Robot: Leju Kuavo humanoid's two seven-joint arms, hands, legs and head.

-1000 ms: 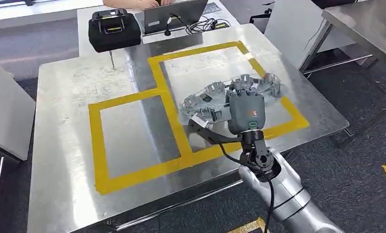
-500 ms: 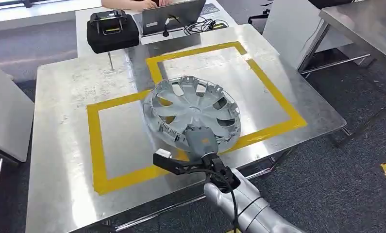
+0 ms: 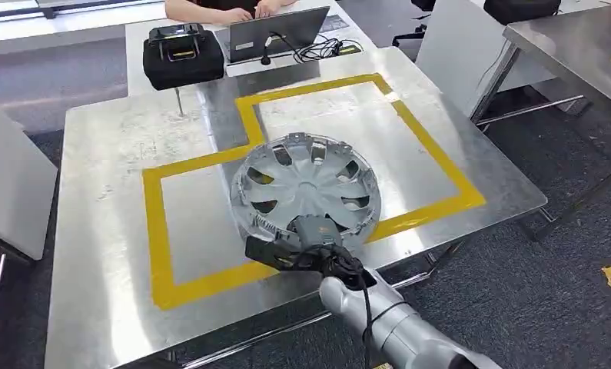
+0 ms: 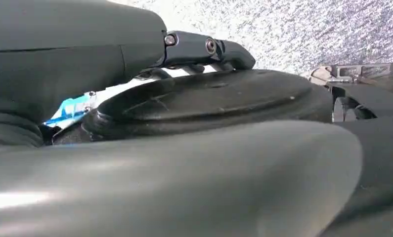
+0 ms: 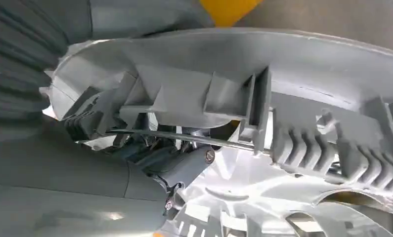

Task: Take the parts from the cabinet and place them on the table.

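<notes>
Over the table's (image 3: 102, 231) taped squares, wheel cover (image 3: 310, 184) gripped at its 6 o'clock rim by right hand (image 3: 311, 233); lowering and release judged next; left hand's (image 4: 110, 54) fingers indeterminate.

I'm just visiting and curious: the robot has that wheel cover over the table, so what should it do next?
Probably lower it flat, then let go. The right hand grips the wheel cover by its near rim, and it hangs tilted above the yellow tape on the table.
</notes>
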